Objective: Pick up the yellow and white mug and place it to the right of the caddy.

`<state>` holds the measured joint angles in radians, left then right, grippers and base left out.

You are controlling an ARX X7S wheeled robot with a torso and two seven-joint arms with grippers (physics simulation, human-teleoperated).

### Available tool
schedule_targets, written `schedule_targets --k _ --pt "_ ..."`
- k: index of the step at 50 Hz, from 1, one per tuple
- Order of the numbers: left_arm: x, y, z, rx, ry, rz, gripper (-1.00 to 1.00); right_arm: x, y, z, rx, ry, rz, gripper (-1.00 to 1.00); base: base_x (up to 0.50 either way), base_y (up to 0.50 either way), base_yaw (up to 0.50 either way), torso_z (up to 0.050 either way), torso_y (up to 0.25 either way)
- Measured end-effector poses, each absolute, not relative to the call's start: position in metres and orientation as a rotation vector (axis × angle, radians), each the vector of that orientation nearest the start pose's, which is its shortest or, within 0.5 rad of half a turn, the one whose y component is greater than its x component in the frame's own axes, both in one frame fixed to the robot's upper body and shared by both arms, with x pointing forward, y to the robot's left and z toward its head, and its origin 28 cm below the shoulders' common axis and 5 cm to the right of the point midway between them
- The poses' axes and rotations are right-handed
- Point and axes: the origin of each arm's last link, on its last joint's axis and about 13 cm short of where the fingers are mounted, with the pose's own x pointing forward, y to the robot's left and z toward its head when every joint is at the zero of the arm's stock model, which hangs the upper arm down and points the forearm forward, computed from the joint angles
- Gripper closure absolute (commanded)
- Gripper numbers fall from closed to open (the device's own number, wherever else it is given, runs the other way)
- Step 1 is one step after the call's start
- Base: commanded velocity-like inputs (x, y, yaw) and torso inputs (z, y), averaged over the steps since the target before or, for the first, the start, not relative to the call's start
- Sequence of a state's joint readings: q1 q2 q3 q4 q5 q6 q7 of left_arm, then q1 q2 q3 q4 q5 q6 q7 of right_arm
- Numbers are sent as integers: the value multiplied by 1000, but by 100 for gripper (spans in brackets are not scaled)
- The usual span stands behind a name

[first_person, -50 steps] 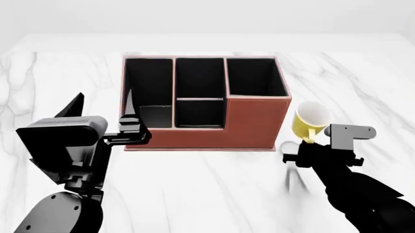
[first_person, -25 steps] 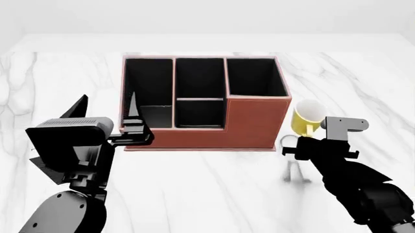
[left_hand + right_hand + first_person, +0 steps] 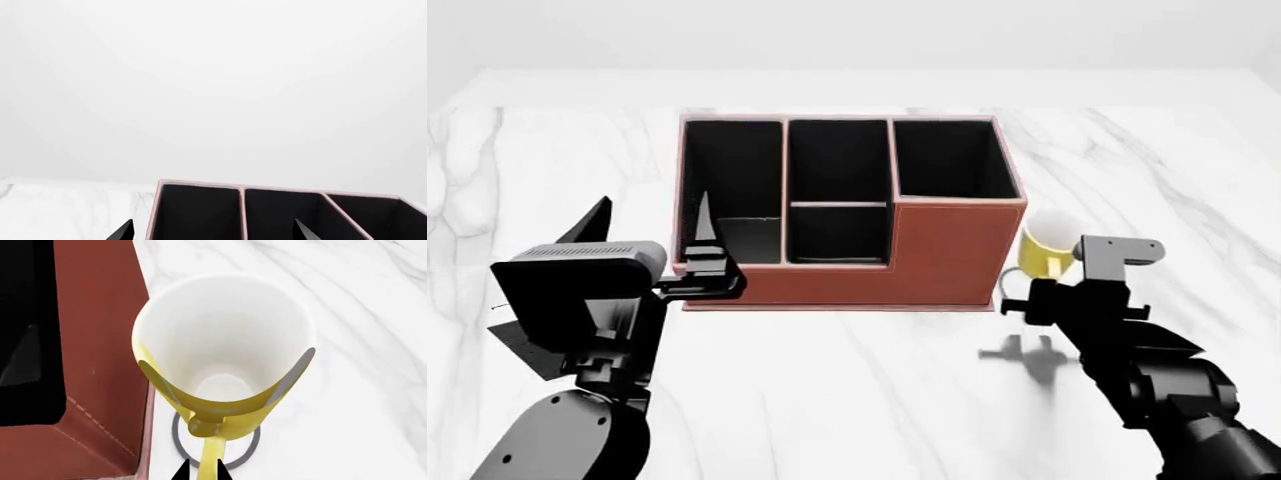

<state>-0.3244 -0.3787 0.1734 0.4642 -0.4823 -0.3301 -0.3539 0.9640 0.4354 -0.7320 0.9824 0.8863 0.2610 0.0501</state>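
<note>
The yellow and white mug [image 3: 1044,253] hangs just right of the caddy [image 3: 948,252], close to its right wall. My right gripper [image 3: 1034,300] is shut on the mug's yellow handle. In the right wrist view the two black fingertips [image 3: 181,472] pinch the handle, and the mug [image 3: 227,330] shows its white inside, with a grey ring of shadow on the marble below it and the caddy's reddish-brown wall [image 3: 100,340] beside it. My left gripper [image 3: 651,225] is open and empty at the caddy's front left corner. In the left wrist view it [image 3: 213,232] faces the caddy's black compartments [image 3: 200,212].
The caddy stands mid-table on a white marble top [image 3: 854,390]. The marble runs on to the right of the mug [image 3: 1188,200] and in front of the caddy. A plain white wall lies behind the table.
My right arm has carried the mug left and lower, closer to the caddy's right wall. Its shadow on the marble has shifted left. My left arm has crept slightly right.
</note>
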Motion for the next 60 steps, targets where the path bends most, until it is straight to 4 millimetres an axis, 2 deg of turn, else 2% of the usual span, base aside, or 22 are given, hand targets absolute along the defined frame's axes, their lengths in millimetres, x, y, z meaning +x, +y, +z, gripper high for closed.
schedule_targets --k 19,60 --pt "248 224 158 -81 -332 -24 -100 369 -204 71 49 464 -58 100 0 0 0 0 1" --pt "246 226 162 -95 -338 -24 -100 364 -199 60 20 566 -75 100 0 0 0 0 0"
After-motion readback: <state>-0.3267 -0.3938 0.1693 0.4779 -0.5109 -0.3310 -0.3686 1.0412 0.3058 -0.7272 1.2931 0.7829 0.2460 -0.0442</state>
